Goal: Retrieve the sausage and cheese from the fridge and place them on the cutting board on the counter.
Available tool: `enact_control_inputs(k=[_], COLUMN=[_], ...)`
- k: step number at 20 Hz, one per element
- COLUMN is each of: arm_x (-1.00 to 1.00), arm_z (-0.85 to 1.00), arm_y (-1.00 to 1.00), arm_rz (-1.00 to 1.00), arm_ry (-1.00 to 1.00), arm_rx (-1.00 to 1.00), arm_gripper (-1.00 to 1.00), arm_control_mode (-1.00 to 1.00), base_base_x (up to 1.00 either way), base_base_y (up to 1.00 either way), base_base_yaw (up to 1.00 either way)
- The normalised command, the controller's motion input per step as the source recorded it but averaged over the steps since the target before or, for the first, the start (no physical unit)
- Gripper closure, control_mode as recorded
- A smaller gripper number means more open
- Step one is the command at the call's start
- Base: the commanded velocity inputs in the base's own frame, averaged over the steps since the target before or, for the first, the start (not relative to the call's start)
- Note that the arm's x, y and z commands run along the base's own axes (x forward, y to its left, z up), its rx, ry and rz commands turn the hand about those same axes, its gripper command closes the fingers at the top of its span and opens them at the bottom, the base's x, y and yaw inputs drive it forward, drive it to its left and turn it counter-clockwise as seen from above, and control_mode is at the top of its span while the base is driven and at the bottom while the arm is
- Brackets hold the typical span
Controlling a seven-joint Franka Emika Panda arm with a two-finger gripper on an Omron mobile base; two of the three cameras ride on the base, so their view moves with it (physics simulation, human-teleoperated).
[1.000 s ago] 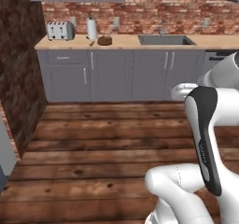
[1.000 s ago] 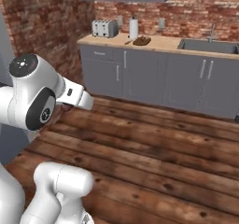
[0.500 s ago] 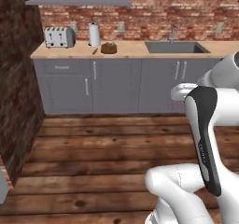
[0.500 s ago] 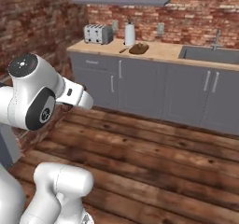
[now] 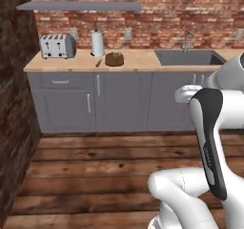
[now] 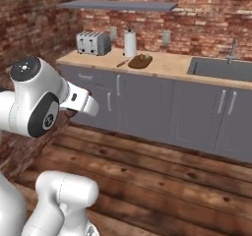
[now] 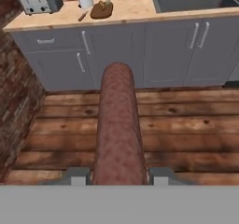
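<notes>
My gripper [image 7: 119,174] is shut on the sausage [image 7: 118,125], a dark reddish-brown cylinder that sticks out forward between the two fingertips [image 7: 77,175] over the wooden floor. The cutting board [image 5: 114,59] [image 6: 140,61] [image 7: 101,10] is a dark brown oval on the light wooden counter [image 5: 143,61] [image 6: 167,65] [image 7: 135,8], far ahead of the hand. A small yellowish chunk [image 6: 143,58], the cheese by its look, lies on the board. The fridge is out of view.
On the counter stand a toaster [image 5: 57,46], a paper towel roll [image 5: 97,43] and a sink [image 5: 188,57]; a knife [image 5: 98,62] lies left of the board. A brick wall [image 5: 14,104] juts out at the left. Wooden floor [image 5: 95,171] stretches up to the grey cabinets.
The base has driven straight toward the counter: counter and cabinets now look larger and nearer, and the blue-grey edge at the lower left has slid out of the picture.
</notes>
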Motion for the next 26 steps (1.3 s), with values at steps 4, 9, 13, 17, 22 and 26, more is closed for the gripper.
enact_control_inputs(k=[4,9,13,17,22,26], arm_x=[0.00,0.00,0.00,0.00,0.00,0.00], arm_z=[0.00,0.00,0.00,0.00,0.00,0.00], arm_y=[0.00,0.00,0.00,0.00,0.00,0.00], arm_rz=[0.00,0.00,0.00,0.00,0.00,0.00], arm_ry=[0.00,0.00,0.00,0.00,0.00,0.00], arm_rx=[0.00,0.00,0.00,0.00,0.00,0.00], arm_gripper=[1.00,1.00,1.00,1.00,1.00,1.00], arm_control_mode=[1.00,1.00,1.00,1.00,1.00,1.00], base_base_x=[1.00,1.00,1.00,1.00,1.00,1.00], base_base_y=[0.28,0.35,0.29,0.23,0.08,0.00], base_base_yaw=[0.00,0.00,0.00,0.00,0.00,0.00])
